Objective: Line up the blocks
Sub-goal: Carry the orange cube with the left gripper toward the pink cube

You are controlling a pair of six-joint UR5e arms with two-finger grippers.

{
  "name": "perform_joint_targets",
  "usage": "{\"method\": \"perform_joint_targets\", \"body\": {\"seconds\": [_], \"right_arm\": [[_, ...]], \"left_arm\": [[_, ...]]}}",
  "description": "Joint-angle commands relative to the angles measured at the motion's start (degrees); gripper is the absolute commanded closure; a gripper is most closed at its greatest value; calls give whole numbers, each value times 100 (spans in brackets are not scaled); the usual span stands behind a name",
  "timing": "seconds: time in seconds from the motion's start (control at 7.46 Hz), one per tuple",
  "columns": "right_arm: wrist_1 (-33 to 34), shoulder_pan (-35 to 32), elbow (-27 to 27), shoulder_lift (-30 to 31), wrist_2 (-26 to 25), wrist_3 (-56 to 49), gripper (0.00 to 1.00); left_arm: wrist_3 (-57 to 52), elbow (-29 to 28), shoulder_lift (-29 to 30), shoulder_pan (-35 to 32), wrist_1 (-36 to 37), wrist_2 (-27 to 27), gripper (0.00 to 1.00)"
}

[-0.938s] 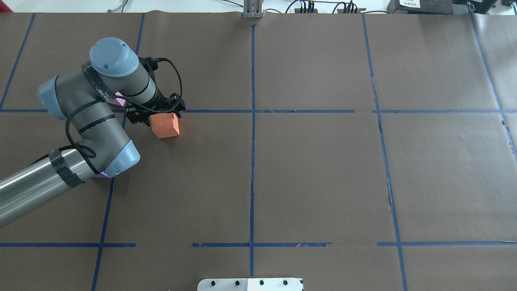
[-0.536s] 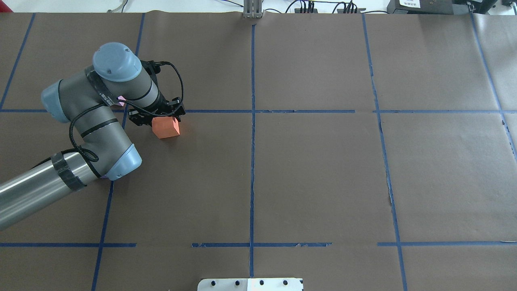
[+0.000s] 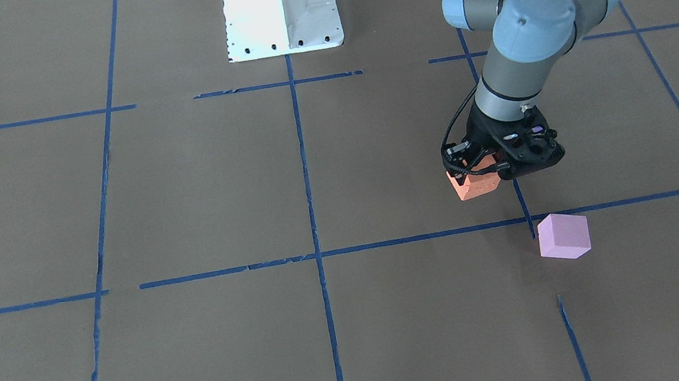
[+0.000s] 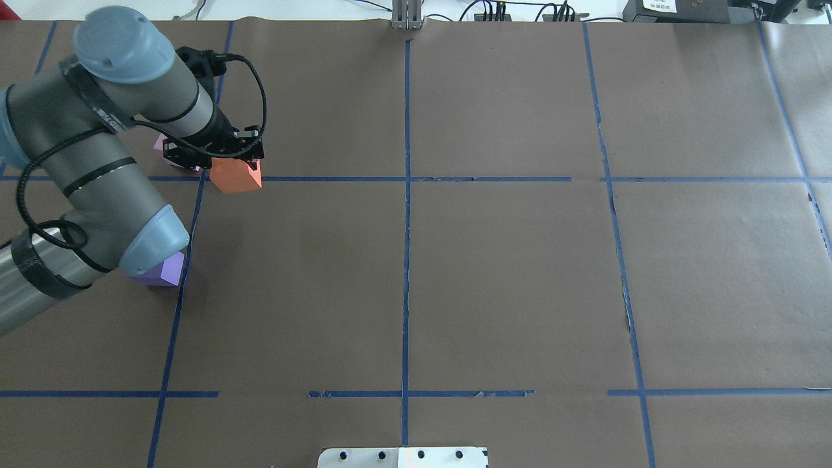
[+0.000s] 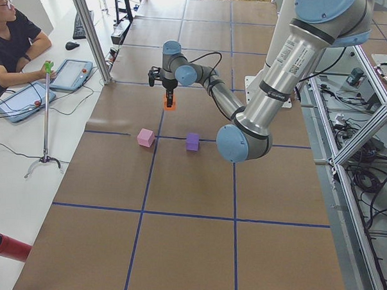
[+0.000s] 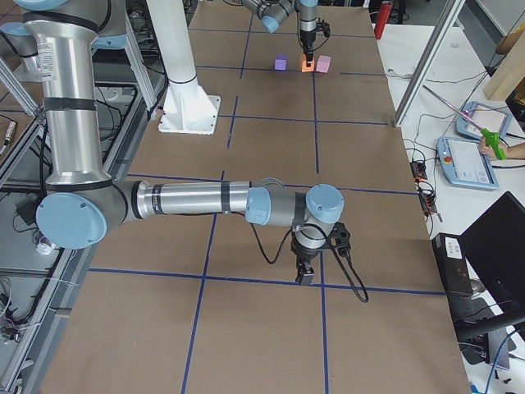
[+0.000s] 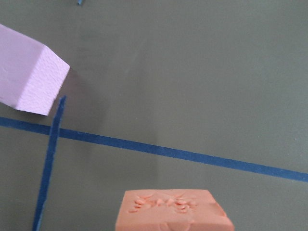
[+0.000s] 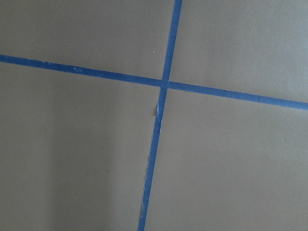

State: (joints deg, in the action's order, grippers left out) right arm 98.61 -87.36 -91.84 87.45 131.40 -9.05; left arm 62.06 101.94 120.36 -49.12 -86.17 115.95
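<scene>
you have the left gripper [image 3: 488,171] clamped on the orange block [image 4: 237,177] near the table's [image 4: 520,273] left edge, with the pink block [image 3: 563,237] close by; the right gripper [image 6: 305,277] is empty, but whether it is open or closed you cannot tell.

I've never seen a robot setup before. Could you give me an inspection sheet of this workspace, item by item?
Surface: brown paper-covered table marked with a blue tape grid.
Job's things: orange foam cube gripped by the left hand; pale pink foam cube and violet-purple foam cube resting on the paper, apart.
Clutter: nothing seen.
Hands: left hand closed on the orange cube; right hand low over a tape crossing, open or closed cannot be told.
Cables: black cable looping beside the left wrist; further cables at the far edge.
Surroundings: white robot base; seated person with tablets beside the table.
</scene>
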Motion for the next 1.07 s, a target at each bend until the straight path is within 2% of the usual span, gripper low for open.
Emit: {"method": "perform_joint_targets", "body": {"seconds": [0.0,0.27,0.54,0.8,0.94], "right_arm": [[0,0,0,0,0,0,0],[0,0,0,0,0,0,0],[0,0,9,0,0,0,0],[0,0,0,0,0,0,0],[0,0,0,0,0,0,0]], "left_arm": [[-1050,1105,-65,-518,1388,102,100],[-2350,1100,-949,-913,1139,444,100],[-2743,987,-1601,-1240,499,498,100],[-2551,243,-1657,-1241,-188,902,100],[-2220,-74,-1613,-1214,-556,938,100]]}}
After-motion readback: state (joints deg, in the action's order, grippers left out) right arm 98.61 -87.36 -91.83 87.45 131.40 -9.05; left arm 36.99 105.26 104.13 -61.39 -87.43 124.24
